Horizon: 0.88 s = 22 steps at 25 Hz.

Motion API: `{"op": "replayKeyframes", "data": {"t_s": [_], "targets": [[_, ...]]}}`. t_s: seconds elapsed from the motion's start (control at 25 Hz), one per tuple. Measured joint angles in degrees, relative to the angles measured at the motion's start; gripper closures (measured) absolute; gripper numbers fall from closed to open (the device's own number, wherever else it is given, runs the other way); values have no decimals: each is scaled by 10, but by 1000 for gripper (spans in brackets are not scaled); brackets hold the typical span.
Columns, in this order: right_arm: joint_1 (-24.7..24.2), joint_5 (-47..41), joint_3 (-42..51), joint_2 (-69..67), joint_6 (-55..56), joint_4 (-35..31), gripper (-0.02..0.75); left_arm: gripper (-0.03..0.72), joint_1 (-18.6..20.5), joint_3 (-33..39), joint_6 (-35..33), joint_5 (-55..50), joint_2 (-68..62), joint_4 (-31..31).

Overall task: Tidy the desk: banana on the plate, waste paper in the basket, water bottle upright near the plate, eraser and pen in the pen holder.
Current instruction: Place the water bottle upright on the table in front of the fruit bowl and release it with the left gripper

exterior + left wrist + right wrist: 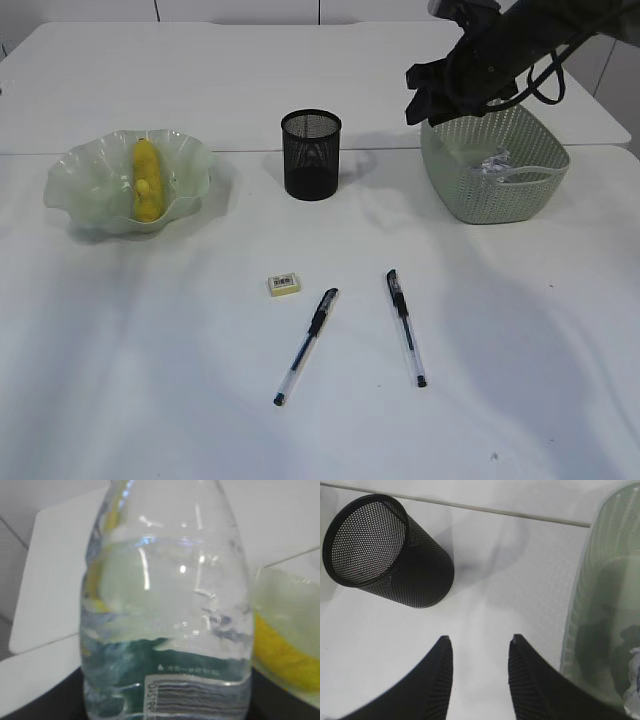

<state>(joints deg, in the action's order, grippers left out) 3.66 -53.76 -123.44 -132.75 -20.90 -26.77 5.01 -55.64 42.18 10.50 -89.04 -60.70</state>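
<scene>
Two jobs look done, banana (146, 180) on the plate (190, 155) and paper (493, 162) in the basket (500, 195), while the bottle (165, 625) sits clamped in the left gripper beside the plate, the right gripper's (479, 647) fingers hang apart and empty, and both pens (306, 346) plus eraser (284, 284) wait on the desk (150, 380), cup (311, 155) unfilled.

Right wrist: my gripper hangs empty between the pen holder and the basket.

I see the right gripper (480, 642) with its two dark ribbed fingers (437, 680) parted and nothing between them, only the bare white desk (485, 595) below. The black mesh pen holder (385, 550) stands off to the upper left, its mouth facing me. The sage green basket (600, 605) fills the right edge, with a scrap of white waste paper (634, 680) just showing inside.
</scene>
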Motion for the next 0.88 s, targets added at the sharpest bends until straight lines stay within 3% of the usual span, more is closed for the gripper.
{"op": "replayKeyframes", "data": {"t_s": [0.32,0.88], "targets": [[0,0,0,0,0,0,455,308,0,0,-1,-165,0,-4],[0,19,0,0,2,-13,455,309,0,0,20,-244,-35,6]]}}
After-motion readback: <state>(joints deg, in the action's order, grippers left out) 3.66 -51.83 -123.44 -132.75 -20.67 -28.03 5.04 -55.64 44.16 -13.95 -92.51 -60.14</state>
